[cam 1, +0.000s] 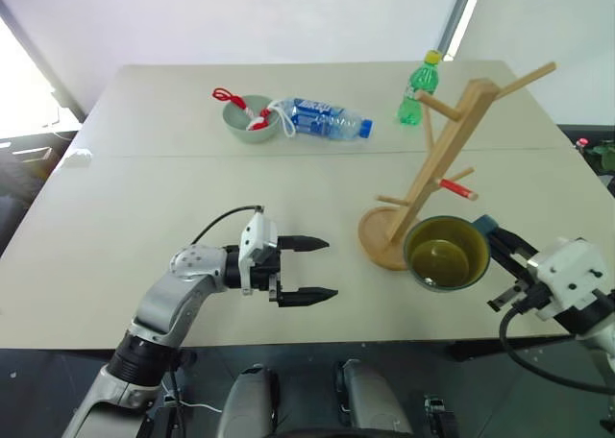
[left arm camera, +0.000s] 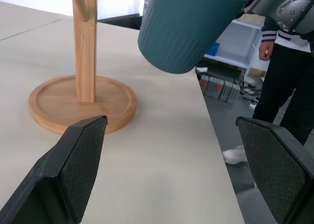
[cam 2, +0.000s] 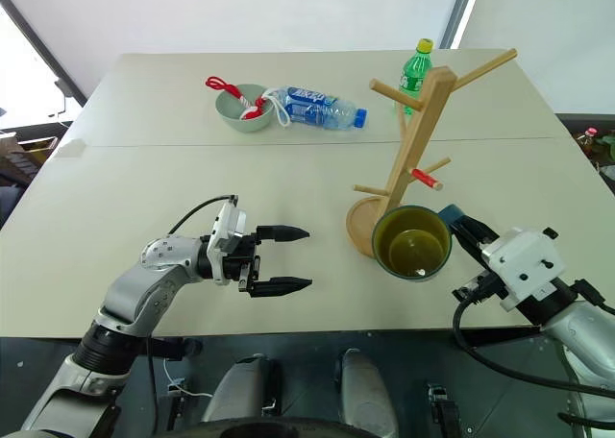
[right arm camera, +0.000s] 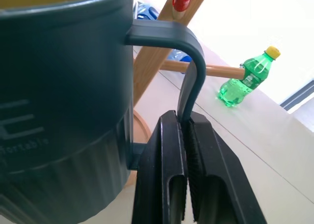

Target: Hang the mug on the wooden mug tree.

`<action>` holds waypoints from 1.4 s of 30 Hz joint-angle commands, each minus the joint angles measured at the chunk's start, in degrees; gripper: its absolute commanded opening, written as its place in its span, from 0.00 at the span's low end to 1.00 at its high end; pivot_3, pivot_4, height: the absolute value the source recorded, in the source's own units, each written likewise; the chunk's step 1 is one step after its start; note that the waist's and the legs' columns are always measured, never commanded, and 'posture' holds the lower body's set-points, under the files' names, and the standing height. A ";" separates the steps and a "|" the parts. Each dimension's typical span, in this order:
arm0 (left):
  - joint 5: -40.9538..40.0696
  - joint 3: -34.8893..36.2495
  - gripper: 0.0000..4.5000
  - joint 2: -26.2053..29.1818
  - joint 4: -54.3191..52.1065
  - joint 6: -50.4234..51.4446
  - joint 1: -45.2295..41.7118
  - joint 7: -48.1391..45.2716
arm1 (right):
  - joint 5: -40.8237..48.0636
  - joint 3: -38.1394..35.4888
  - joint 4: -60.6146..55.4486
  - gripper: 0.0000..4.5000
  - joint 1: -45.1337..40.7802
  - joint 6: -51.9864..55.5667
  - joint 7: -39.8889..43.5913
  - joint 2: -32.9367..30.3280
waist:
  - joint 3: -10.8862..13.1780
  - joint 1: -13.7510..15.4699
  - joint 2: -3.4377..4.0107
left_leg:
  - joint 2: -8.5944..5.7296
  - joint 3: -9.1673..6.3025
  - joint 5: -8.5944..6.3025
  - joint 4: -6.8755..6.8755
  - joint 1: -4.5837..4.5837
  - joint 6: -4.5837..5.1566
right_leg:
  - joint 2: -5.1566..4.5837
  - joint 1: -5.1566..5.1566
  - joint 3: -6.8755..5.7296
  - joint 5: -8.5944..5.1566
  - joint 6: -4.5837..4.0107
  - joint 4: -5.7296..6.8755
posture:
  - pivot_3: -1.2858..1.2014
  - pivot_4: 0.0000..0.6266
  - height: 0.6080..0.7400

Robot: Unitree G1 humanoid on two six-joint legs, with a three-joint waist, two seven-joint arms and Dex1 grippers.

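Right now I see the pale table (cam 1: 144, 217) spanning the whole scene, its near edge just in front of both arms. On its right half stands the wooden mug tree (cam 1: 437, 164), post slanting up to the right from its round base, one short peg tipped in red. Just in front of that base, lifted off the table, is the mug (cam 1: 445, 254), tipped so its yellow-green inside faces me; my right gripper (right arm camera: 185, 135) is clamped on the mug's handle, fingers pinched tight around it. My left gripper (cam 1: 307, 268) hovers over the near middle of the table, pointing right toward the tree, its fingers spread apart and holding nothing. Far back lie a sage-green bowl (cam 1: 247, 119), a blue-labelled clear bottle (cam 1: 322, 118) on its side beside it, and a green bottle (cam 1: 419, 92) upright behind the tree.
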 commanded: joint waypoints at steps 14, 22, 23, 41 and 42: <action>-0.75 1.38 1.00 -0.80 -0.76 -1.55 -1.30 -0.14 | 0.48 -1.95 -2.28 0.01 -5.68 -2.21 0.19 -2.26 | 0.00 -0.11 0.00 | 0.00 0.01 0.00 0.00 0.07 0.00 | 0.02 0.05 0.00 0.01 -0.01 0.02 | 0.52 0.24 1.00; -1.60 2.05 1.00 -1.02 -1.50 -1.39 -1.21 0.30 | 0.50 0.38 -4.01 0.01 -12.62 3.69 -1.11 -4.97 | 0.00 -0.13 0.00 | 0.00 0.00 0.00 0.00 0.07 0.00 | 0.03 0.05 0.00 0.01 -0.01 0.02 | 0.52 0.24 1.00; -1.64 2.12 1.00 -1.00 -1.50 -1.47 -1.20 0.29 | 0.42 0.75 -4.21 0.01 -13.22 4.32 -1.20 -5.17 | 0.00 -0.13 0.00 | 0.00 -0.01 0.00 0.00 0.07 0.00 | 0.05 0.05 -0.01 0.01 -0.01 0.02 | 0.52 0.24 1.00; -12.26 8.49 1.00 -3.02 -7.64 6.65 -6.19 5.77 | -1.87 6.29 -4.26 0.01 -20.72 14.68 -2.70 -7.08 | 0.02 -0.13 -0.04 | -0.10 -0.03 0.00 0.00 0.06 0.00 | 0.07 0.07 -0.02 0.01 0.00 0.02 | 0.52 0.24 1.00; -12.35 8.48 1.00 -2.97 -7.70 6.76 -6.27 5.87 | -1.94 6.33 -4.31 0.01 -20.68 14.97 -2.68 -7.07 | 0.02 -0.13 -0.04 | -0.10 -0.03 0.00 0.00 0.06 0.00 | 0.07 0.07 -0.02 0.01 0.00 0.02 | 0.52 0.24 1.00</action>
